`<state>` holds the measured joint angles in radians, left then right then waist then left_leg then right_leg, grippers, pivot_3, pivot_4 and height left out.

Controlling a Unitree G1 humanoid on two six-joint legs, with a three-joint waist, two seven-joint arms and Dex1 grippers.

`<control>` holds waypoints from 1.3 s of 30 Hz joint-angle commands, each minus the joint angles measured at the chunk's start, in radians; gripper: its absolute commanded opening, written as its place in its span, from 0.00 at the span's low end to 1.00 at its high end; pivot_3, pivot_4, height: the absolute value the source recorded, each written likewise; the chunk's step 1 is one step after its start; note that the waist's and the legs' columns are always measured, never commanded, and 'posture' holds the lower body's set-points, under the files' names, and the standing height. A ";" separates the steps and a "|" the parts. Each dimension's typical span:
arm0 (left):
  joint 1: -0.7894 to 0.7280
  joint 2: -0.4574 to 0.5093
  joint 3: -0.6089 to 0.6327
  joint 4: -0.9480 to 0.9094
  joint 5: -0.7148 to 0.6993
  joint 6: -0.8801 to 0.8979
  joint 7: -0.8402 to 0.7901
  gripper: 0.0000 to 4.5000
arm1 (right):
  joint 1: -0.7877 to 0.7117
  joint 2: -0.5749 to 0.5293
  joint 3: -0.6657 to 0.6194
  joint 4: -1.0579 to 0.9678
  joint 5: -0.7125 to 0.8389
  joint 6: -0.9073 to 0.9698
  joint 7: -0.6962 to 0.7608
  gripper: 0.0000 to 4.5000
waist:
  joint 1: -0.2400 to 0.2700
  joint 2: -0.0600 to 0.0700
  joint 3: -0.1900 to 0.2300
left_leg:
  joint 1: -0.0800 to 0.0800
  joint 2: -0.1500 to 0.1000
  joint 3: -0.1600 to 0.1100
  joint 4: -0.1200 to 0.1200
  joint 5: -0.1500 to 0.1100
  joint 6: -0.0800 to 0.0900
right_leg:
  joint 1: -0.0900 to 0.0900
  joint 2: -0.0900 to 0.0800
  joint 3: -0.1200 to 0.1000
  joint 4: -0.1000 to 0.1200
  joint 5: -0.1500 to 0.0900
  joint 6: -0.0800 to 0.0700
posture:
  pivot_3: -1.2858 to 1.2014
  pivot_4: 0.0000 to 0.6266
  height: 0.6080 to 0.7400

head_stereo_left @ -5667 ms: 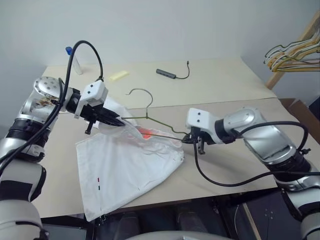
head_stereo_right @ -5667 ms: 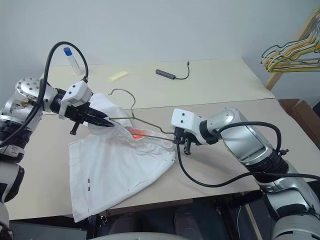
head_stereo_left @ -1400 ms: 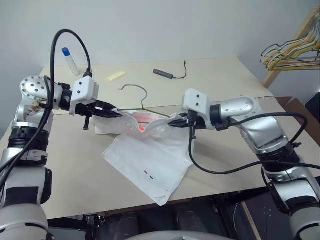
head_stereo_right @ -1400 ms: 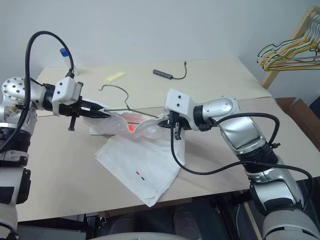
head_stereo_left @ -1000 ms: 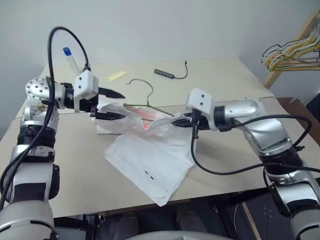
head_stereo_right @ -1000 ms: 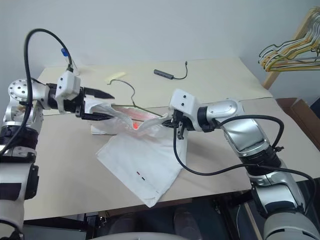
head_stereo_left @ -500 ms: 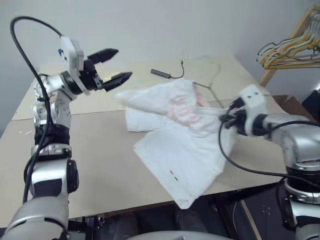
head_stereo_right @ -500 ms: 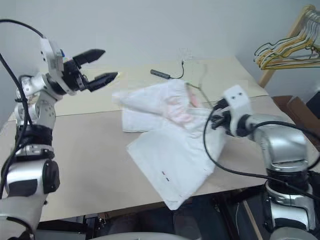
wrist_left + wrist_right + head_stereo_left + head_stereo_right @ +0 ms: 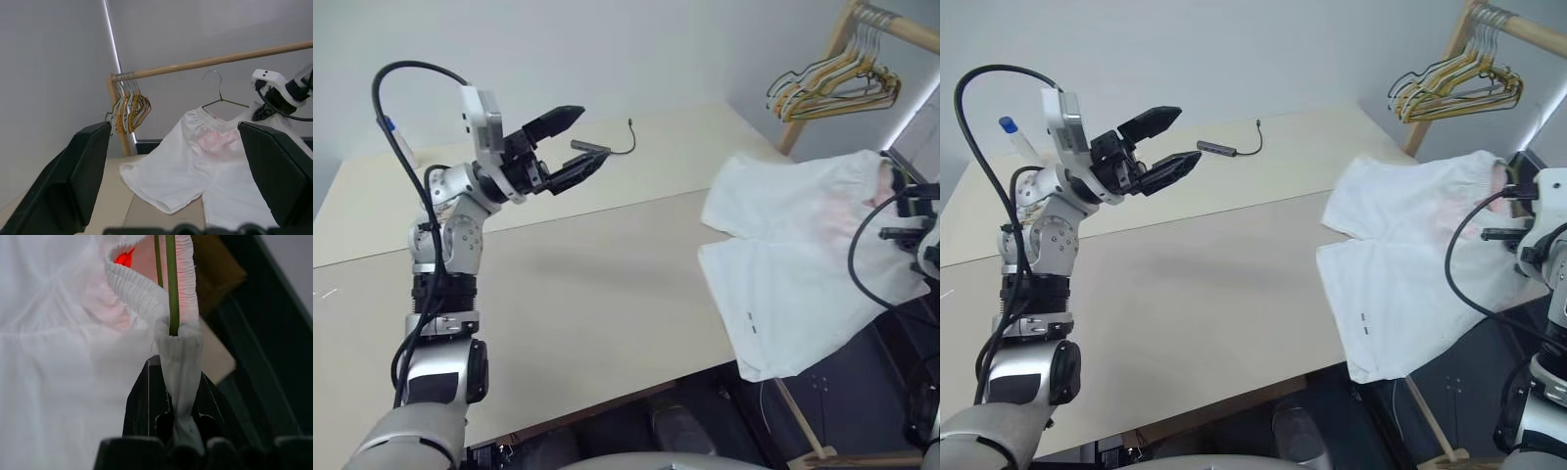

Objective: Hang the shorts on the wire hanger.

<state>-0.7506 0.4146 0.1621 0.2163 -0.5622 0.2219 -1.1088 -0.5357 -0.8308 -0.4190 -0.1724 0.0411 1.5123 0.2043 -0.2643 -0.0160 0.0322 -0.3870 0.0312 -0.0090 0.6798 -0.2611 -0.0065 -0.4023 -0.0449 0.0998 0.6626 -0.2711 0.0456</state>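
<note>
Above table point(image 9: 607, 264), left arm point(image 9: 460, 211) raised, outstretched

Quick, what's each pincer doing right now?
Left pincer: open, holding nothing.
Right pincer: shut on the shorts and wire hanger.

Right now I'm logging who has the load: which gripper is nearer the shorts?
Right. The right gripper is shut on the shorts at the waistband, by the wire hanger. The left gripper is open, raised over the table's far side, well clear.

No legible text, labels, brands or numbers on anything in view.
</note>
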 commanded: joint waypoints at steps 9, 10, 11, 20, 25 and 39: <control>0.055 0.000 -0.015 -0.135 -0.097 0.075 -0.057 1.00 | -0.339 0.178 -0.156 0.301 -0.142 -0.330 -0.421 0.01 | -0.050 0.009 -0.004 | 0.016 0.000 0.001 -0.005 0.000 0.000 | 0.016 0.001 0.001 -0.005 -0.001 0.001 | 0.41 0.00 1.00; 0.058 0.000 -0.016 -0.137 -0.094 0.073 -0.054 1.00 | -0.369 0.187 -0.172 0.344 -0.141 -0.366 -0.455 0.01 | -0.052 0.010 -0.004 | 0.016 0.000 0.001 -0.005 0.000 0.000 | 0.016 0.001 0.002 -0.006 -0.001 0.001 | 0.41 0.00 1.00; 0.060 0.001 -0.016 -0.139 -0.093 0.076 -0.051 1.00 | -0.389 0.184 -0.163 0.381 -0.148 -0.400 -0.477 0.01 | -0.053 0.010 -0.004 | 0.016 -0.001 0.001 -0.005 0.000 0.000 | 0.016 0.001 0.002 -0.006 -0.001 0.001 | 0.42 0.00 1.00; 0.087 0.028 -0.026 -0.189 -0.107 0.101 -0.066 1.00 | -0.638 0.129 -0.238 0.802 -0.073 -0.560 -0.600 0.01 | -0.052 0.012 -0.003 | 0.017 -0.001 0.005 -0.007 0.000 0.001 | 0.016 0.001 0.007 -0.008 -0.002 0.003 | 0.43 0.00 1.00; 0.100 0.031 -0.031 -0.200 -0.091 0.083 -0.068 1.00 | -0.709 0.071 -0.342 1.012 0.018 -0.615 -0.683 0.01 | -0.050 0.012 -0.003 | 0.017 -0.002 0.008 -0.008 -0.001 0.001 | 0.016 0.001 0.009 -0.009 -0.002 0.003 | 0.43 0.00 1.00; 0.105 0.025 -0.041 -0.211 -0.092 0.075 -0.067 1.00 | -0.673 0.065 -0.186 1.052 0.028 -0.659 -0.698 0.61 | -0.049 0.012 -0.003 | 0.018 -0.002 0.012 -0.013 -0.001 0.001 | 0.017 0.001 0.015 -0.013 -0.001 0.005 | 0.44 0.00 1.00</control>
<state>-0.6387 0.4339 0.1175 0.0356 -0.6502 0.3079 -1.1741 -1.2008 -0.7577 -0.6341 0.9124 0.0786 0.8894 -0.4924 -0.3137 -0.0037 0.0297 -0.3692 0.0294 0.0031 0.6672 -0.2616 -0.0056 -0.3853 -0.0437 0.1151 0.6492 -0.2724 0.0502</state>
